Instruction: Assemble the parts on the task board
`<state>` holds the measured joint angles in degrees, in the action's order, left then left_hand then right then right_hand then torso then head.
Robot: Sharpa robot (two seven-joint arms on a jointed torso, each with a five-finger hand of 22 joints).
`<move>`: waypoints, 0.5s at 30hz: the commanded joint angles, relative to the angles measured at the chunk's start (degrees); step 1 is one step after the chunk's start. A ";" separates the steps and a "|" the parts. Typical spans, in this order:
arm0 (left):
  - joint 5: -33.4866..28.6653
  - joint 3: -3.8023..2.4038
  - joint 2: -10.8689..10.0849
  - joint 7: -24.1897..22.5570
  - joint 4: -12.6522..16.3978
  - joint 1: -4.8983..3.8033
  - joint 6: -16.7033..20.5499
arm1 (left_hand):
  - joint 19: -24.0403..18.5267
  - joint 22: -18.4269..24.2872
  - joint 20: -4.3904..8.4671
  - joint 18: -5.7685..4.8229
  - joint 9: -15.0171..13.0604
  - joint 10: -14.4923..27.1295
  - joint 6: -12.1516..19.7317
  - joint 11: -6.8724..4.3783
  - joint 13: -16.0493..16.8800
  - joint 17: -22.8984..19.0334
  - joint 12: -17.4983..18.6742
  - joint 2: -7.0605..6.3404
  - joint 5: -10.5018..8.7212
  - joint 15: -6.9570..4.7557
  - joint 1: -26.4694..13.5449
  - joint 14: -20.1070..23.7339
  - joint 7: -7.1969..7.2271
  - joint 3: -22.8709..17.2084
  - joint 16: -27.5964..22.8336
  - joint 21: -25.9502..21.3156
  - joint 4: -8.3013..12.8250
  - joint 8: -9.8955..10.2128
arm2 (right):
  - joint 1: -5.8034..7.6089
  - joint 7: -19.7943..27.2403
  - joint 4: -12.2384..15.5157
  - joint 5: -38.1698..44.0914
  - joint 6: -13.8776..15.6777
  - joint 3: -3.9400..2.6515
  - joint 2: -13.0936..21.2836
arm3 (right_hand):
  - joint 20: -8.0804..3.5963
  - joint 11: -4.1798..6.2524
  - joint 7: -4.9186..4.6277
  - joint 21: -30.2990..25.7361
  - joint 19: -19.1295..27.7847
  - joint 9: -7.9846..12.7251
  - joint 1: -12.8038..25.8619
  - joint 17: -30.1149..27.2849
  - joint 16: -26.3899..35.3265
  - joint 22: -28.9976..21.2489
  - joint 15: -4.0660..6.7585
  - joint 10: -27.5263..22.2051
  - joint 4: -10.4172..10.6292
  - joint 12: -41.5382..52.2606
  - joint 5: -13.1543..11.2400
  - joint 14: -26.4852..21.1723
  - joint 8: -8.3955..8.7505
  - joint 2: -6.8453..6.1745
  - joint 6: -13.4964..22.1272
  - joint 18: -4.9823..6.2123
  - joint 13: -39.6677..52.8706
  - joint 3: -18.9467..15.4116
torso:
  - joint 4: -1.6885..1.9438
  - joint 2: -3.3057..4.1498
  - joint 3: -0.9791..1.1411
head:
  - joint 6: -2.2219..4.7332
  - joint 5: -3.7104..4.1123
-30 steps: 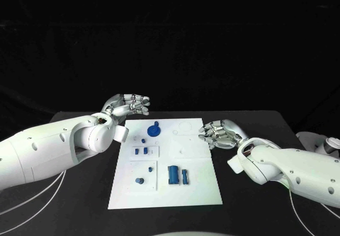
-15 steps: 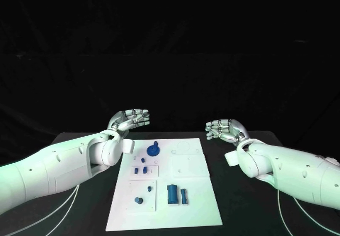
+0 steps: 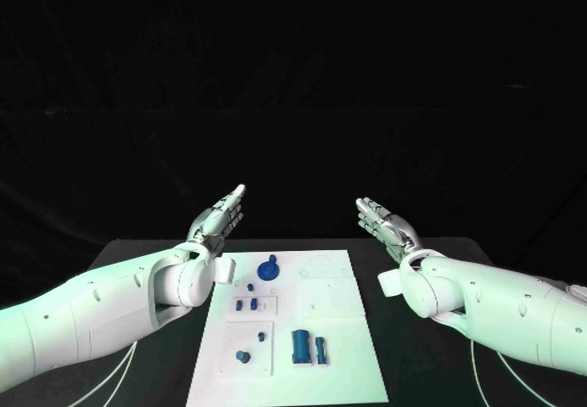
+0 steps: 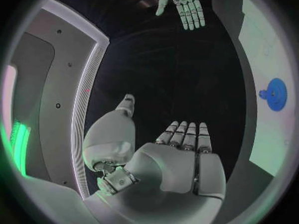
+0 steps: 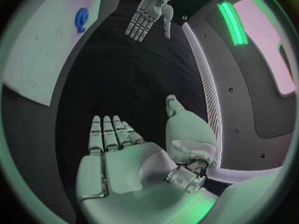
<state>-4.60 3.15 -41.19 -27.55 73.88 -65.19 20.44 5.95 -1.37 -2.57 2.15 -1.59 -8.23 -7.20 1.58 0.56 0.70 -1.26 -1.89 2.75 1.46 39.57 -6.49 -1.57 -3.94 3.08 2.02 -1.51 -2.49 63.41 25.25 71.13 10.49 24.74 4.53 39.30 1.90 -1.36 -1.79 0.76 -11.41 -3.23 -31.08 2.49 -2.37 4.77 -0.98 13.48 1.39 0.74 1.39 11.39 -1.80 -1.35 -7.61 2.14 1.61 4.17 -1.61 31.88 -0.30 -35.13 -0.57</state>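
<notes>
Above the black tabletop (image 3: 147, 254), both hands hover flat and empty.
Left hand (image 3: 220, 218) and right hand (image 3: 382, 224), fingers extended, flank the white task board (image 3: 343, 339) bearing blue parts (image 3: 301, 346).

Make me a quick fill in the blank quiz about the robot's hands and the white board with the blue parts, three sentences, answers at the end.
1. Both the left hand and the right hand are raised with fingers stretched out, holding ____.
2. The task board lies on the table ____ the two arms.
3. The round blue part sits near the board's far edge, closer to the ____ hand.

Missing words: nothing; between; left
</notes>
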 commanded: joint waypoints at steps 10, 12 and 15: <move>4.06 -2.66 -2.96 -2.01 13.65 4.26 20.68 | -5.95 1.37 2.57 -2.15 1.59 8.23 7.20 -1.58 -0.56 -0.70 1.26 1.89 -2.75 -1.46 -39.57 6.49 1.57 3.94 -3.08 -2.02 1.51 2.49 | -2.80 4.09 16.28 -9.30 17.18 -3.89 4.65 | -1.90 1.36 1.79 -0.76 11.41 3.23 31.08 -2.49 2.37 -4.77 0.98 -13.48 -1.39 -0.74 -1.39 -11.39 1.80 1.35 7.61 -2.14 -1.61 -4.17 | 1.61 -0.70 0.30 | 0.75 0.57; 4.36 -2.94 -3.27 -2.14 15.02 4.70 22.37 | -5.95 1.37 2.57 -2.15 1.59 8.23 7.20 -1.58 -0.56 -0.70 1.26 1.89 -2.75 -1.46 -39.57 6.49 1.57 3.94 -3.08 -2.02 1.51 2.49 | -3.07 4.36 17.81 -10.02 18.50 -4.28 5.10 | -1.90 1.36 1.79 -0.76 11.41 3.23 31.08 -2.49 2.37 -4.77 0.98 -13.48 -1.39 -0.74 -1.39 -11.39 1.80 1.35 7.61 -2.14 -1.61 -4.17 | 1.61 -0.70 0.30 | 0.75 0.57; 4.57 -3.13 -3.47 -2.23 15.93 4.99 23.50 | -5.95 1.37 2.57 -2.15 1.59 8.23 7.20 -1.58 -0.56 -0.70 1.26 1.89 -2.75 -1.46 -39.57 6.49 1.57 3.94 -3.08 -2.02 1.51 2.49 | -3.23 4.53 18.75 -10.45 19.31 -4.51 5.37 | -1.90 1.36 1.79 -0.76 11.41 3.23 31.08 -2.49 2.37 -4.77 0.98 -13.48 -1.39 -0.74 -1.39 -11.39 1.80 1.35 7.61 -2.14 -1.61 -4.17 | 1.61 -0.70 0.30 | 0.75 0.57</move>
<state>-1.76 0.13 -44.66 -28.34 89.38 -60.25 39.05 0.80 -0.16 -0.22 1.23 -0.15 -0.92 -0.85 0.08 0.10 0.10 -0.42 -0.12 0.41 0.02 2.88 -0.81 -0.09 -0.55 0.38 0.46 -0.16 -0.46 60.25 27.92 89.51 2.26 40.23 0.07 44.59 0.04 -0.11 -0.09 0.27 -0.56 -0.19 -1.36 0.17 -0.30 0.25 0.00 0.59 0.05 0.22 0.30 0.64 -0.28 -0.01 -0.55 0.96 0.13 0.33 -0.03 31.20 -0.01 -34.38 0.00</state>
